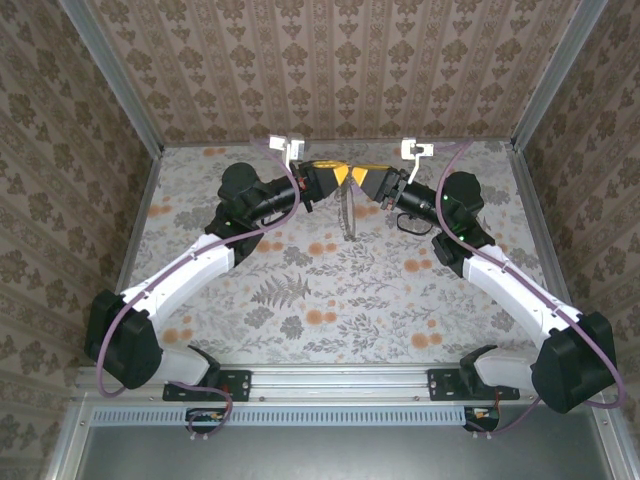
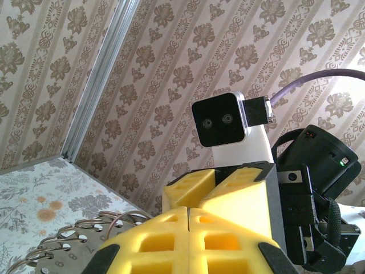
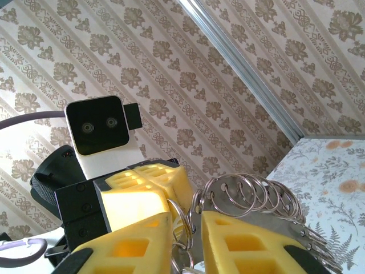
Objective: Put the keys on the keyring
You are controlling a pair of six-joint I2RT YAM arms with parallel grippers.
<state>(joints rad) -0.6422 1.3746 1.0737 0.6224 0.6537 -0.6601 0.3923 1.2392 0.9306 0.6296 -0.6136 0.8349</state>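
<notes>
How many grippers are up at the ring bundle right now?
2. The left gripper reaches in from the left and the right gripper from the right, meeting tip to tip over the far middle of the table, the ring bundle hanging between them.

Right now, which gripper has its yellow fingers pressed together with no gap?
The left gripper: its fingers meet along one seam, while on the right gripper they stand apart with metal rings between them.
</notes>
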